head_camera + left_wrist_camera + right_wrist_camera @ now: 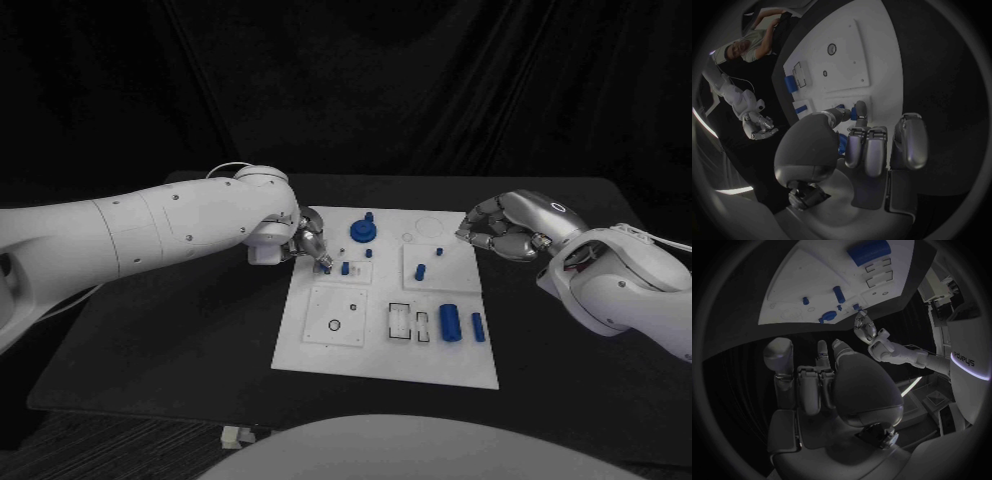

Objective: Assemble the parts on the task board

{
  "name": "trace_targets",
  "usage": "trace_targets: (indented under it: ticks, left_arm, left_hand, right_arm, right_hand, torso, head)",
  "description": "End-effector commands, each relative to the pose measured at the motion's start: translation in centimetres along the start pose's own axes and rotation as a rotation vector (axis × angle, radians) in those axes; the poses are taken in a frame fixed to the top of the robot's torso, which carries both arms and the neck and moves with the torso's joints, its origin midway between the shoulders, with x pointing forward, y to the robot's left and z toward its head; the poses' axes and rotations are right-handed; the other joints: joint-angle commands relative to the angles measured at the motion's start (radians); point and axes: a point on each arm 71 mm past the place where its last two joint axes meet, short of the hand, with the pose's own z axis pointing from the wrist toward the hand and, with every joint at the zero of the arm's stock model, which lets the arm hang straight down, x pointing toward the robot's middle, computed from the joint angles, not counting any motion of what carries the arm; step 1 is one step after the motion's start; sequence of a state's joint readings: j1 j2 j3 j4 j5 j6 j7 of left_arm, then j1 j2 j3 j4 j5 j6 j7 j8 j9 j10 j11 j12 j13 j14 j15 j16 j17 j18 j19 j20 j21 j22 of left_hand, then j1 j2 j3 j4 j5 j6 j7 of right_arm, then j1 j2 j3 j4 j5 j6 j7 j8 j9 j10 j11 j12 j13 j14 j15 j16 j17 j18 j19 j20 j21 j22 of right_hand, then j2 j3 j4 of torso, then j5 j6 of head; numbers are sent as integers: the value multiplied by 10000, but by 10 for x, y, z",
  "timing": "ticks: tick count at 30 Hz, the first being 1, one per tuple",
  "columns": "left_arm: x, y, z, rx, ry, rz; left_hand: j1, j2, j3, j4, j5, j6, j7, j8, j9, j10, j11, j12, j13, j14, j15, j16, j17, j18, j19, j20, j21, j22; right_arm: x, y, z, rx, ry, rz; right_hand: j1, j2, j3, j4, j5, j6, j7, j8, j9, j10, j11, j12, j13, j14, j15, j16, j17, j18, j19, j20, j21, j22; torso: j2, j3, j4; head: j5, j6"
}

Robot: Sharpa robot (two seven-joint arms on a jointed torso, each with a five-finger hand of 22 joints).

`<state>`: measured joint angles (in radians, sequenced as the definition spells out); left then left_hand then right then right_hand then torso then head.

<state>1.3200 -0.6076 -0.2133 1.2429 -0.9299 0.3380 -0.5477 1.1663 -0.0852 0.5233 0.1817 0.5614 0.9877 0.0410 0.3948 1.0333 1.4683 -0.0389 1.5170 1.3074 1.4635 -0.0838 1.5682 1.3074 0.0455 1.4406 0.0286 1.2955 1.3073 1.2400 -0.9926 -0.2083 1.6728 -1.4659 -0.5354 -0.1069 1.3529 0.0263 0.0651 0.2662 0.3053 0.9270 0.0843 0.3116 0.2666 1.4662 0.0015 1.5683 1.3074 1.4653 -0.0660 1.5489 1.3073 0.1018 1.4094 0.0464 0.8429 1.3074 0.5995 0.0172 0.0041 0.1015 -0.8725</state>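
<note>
The left hand [306,243] reaches over the left edge of the task board [387,352], its fingers [859,111] pinching what looks like a small blue part [326,268] above the board's surface. Other blue parts stand or lie further along: a round knobbed piece [364,230] near the far edge, and a cylinder [450,322] toward the right. The right hand [505,230] hovers beside the board's far right corner above the table [173,330], fingers curled in on nothing.
</note>
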Motion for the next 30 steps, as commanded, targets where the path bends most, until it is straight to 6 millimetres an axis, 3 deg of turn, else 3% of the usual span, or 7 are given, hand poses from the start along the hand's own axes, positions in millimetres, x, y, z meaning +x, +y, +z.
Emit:
trace_targets:
  ticks: [1,30]
  left_arm:
    - [2,-3,1,135,192,25]
    - [6,-2,8,-50,446,87]
  left_hand:
    - [13,73,1011,-1064,72,-8,-44,-35,-8,559,36,-63,2143,1073,6,26,2634,169,-49,-10,-57,1804]
    - [16,81,1003,-1079,74,-17,-38,-37,-9,558,43,-62,2144,1073,11,26,2634,170,-52,-6,-61,1803]
  right_arm:
    - [1,-1,0,136,22,-10]
    - [1,0,0,108,13,-4]
  right_hand:
    - [96,5,9,-32,65,33,9,-29,-15,1046,36,25,2634,953,60,-59,2221,186,-74,21,-28,963]
    - [97,3,12,-31,71,32,13,-32,-16,1046,38,25,2634,954,61,-58,2223,187,-73,21,-41,962]
  torso:
    - [1,1,6]
    - [-4,0,2]
  head:
    - [9,-2]
    - [-6,-2]
